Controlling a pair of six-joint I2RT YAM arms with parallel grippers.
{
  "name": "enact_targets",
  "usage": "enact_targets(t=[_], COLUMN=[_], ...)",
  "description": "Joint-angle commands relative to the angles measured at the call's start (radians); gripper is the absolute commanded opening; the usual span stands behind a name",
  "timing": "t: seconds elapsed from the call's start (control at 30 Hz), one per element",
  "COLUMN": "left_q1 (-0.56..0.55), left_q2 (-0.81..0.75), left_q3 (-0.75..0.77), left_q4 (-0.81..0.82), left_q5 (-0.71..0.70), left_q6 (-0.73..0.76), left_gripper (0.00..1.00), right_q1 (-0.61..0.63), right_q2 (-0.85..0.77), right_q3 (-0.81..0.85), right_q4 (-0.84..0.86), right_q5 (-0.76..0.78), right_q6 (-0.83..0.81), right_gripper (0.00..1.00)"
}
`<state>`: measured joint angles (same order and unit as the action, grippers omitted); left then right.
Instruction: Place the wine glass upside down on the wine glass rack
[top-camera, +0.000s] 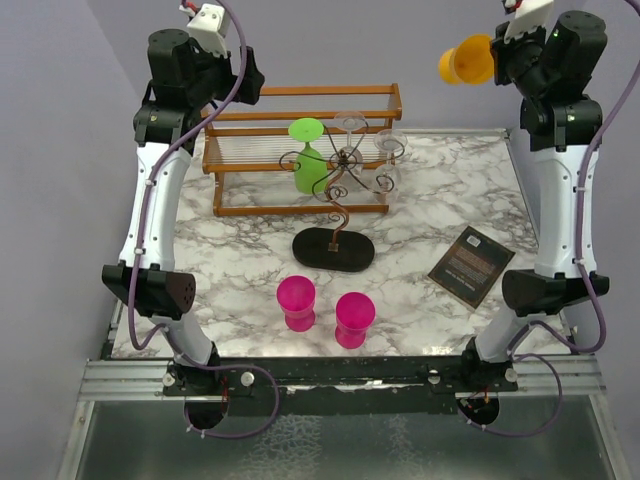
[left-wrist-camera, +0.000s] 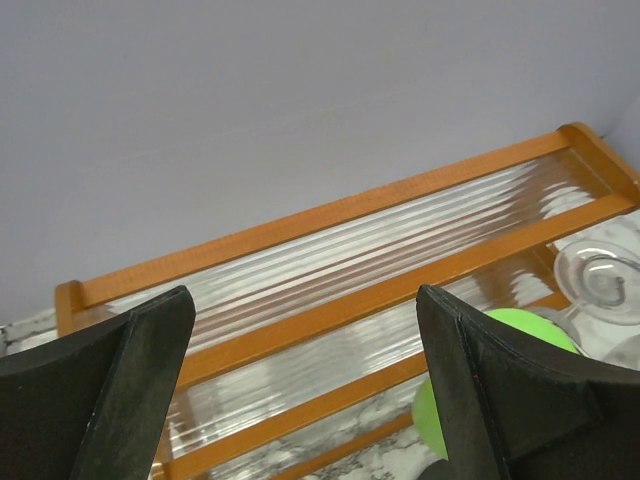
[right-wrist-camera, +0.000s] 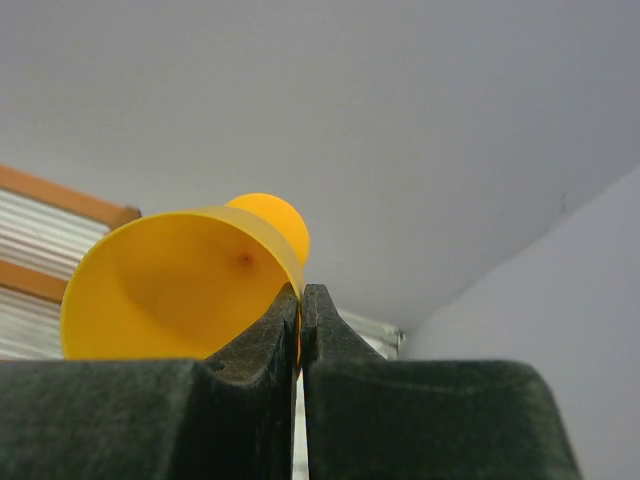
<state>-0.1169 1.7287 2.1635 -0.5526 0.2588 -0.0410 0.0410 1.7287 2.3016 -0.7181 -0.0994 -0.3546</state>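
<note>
**Above the desk: one glass aloft, rack not yet reached**

At far left, the left tool (left-wrist-camera: 305, 345) hangs high over the wooden slatted shelf (top-camera: 300, 90). Its fingers stand wide apart and hold nothing, so this arm has no share in the carry right now.

Toward the middle, the wine glass rack (top-camera: 333, 250) stands on its dark oval base just in front of the shelf. A green glass (top-camera: 310, 165) already hangs on it upside down on the left side. Two clear glasses (top-camera: 350, 123) sit among the scroll arms at the far side and to the right. Whether a free arm remains cannot be told from the overhead view. Nearer on the desk (top-camera: 240, 260), two pink glasses (top-camera: 296, 303) stand side by side, untouched. A dark card (top-camera: 472, 265) lies to their right.

At far right, the right tool (right-wrist-camera: 300, 310) is pressed together on the rim wall of the orange wine glass (top-camera: 467, 60). It holds the glass high in the air, well apart from the rack. The glass lies roughly sideways, its mouth facing right and toward the wrist camera, its foot beyond.

By my reading, the pick-up is done. What is left is the carry leftward and down to the rack, turning the bowl fully downward, hooking the foot onto an arm, and letting go.
</note>
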Motion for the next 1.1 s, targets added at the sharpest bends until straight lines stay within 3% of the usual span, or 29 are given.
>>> enact_targets(t=[0.0,0.43,0.77,1.07], left_q1=[0.005,-0.028,-0.08,-0.082], left_q2=[0.024,0.043,0.076,0.061], left_q3=[0.05,0.035,0.024,-0.079], left_q4=[0.062,0.257,0.33,0.398], left_q5=[0.101,0.369,0.407,0.474], left_q6=[-0.13,-0.413,-0.513,-0.585], left_gripper=[0.95,0.88,0.86,0.68], right_q1=[0.035,0.157,0.262,0.264], right_q2=[0.026,0.014,0.052,0.052], right_q3=[0.115,0.136,0.178,0.16], right_q4=[0.071,0.151,0.183,0.194], right_q5=[-0.121,-0.363,-0.489,-0.531], right_q6=[0.087,0.288,0.365,0.38], right_gripper=[0.02,0.02,0.01,0.01])
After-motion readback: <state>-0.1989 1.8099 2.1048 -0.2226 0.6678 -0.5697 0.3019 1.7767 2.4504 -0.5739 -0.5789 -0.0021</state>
